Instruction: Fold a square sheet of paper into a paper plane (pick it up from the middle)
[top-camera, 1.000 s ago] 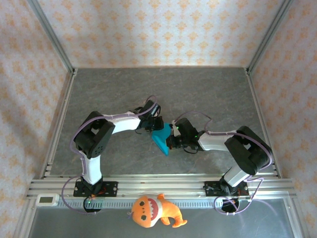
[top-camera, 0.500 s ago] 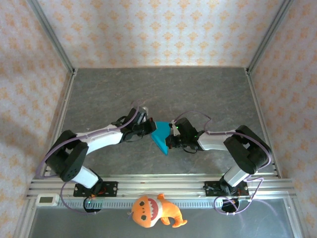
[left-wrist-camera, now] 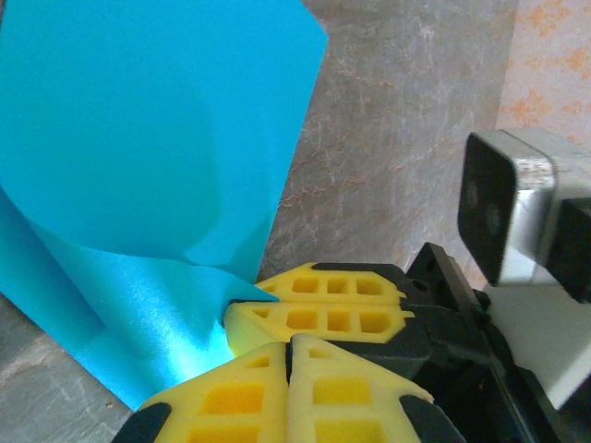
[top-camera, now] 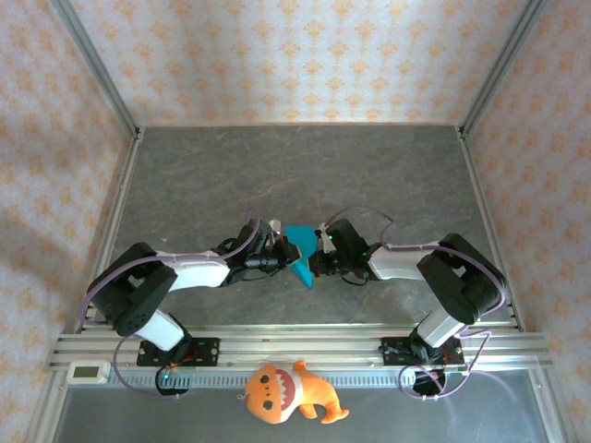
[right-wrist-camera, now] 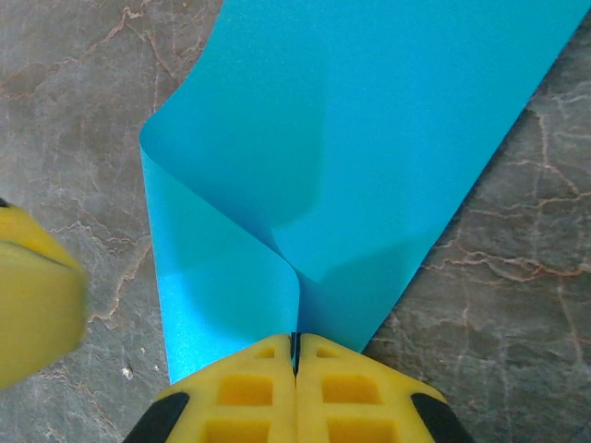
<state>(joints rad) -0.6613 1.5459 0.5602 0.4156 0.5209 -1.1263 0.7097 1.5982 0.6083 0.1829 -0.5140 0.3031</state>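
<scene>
Two claws meet over the table (top-camera: 277,166): the right gripper (right-wrist-camera: 295,343) pinches the curled square sheet of paper (right-wrist-camera: 369,138) at its fold, while the left gripper (left-wrist-camera: 288,351), pressed together on nothing, sits just beside. I'd flatten the curl slowly — edges kept aligned.

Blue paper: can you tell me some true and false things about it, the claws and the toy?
1. The right claw is pinching the blue paper. True.
2. The paper lies flat as a square. False: it is bent over on itself in a soft curl.
3. The orange plush toy sits on the paper. False: it lies by the near edge, past the arm bases, away from the paper.
4. The left claw is shut. True.
</scene>
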